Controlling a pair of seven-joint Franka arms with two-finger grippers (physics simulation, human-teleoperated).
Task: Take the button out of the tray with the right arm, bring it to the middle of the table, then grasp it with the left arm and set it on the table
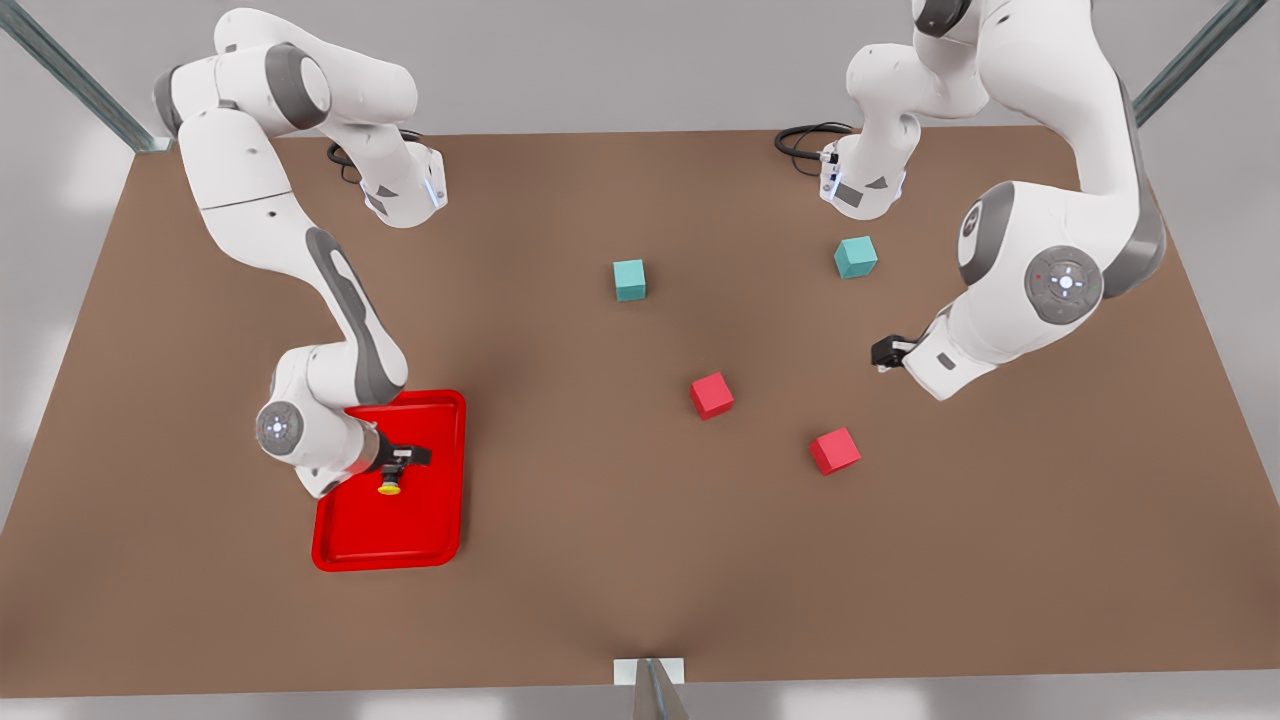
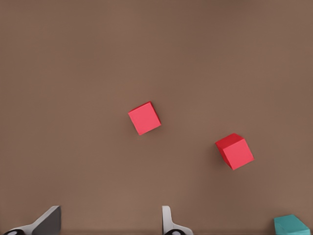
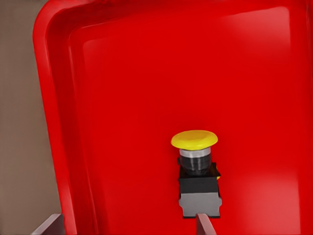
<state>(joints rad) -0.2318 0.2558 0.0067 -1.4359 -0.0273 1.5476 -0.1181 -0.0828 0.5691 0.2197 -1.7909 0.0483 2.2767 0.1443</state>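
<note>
Fingertips (image 3: 203,224) of the right tool (image 1: 408,457) are the closest thing to the wrist cam, spread wide with nothing clamped between them. So that tool is open, not gripping yet. The button (image 3: 198,176) sits just past one finger rather than centred in the gap. It's lying on the floor of the tray (image 3: 122,98), well inside the rim, with its yellow cap pointing away from the tool.

My read on handling: it's tiny, rigid and surely very light, so weight is no issue. Slipping or flicking it away is the real risk. The round cap is a bad place to pinch, since it's domed and would probably squirt out. The dark boxy body has flat sides, so I'd take it there, low and square across two opposite faces. The tray looks glossy, so a nudge from one finger would likely slide the button before the other finger arrives. The tool probably needs shifting sideways to straddle the body first.

Pose-wise, the right arm is folded low over the tray with the wrist pointing down at it. The left arm waits well apart from it, over the bare worktop (image 1: 600,550). The left tool (image 1: 884,352) is open too, hovering with two red cubes (image 2: 145,118) ahead of it. One teal cube (image 1: 856,256) is near it and another (image 1: 629,279) sits further off.
</note>
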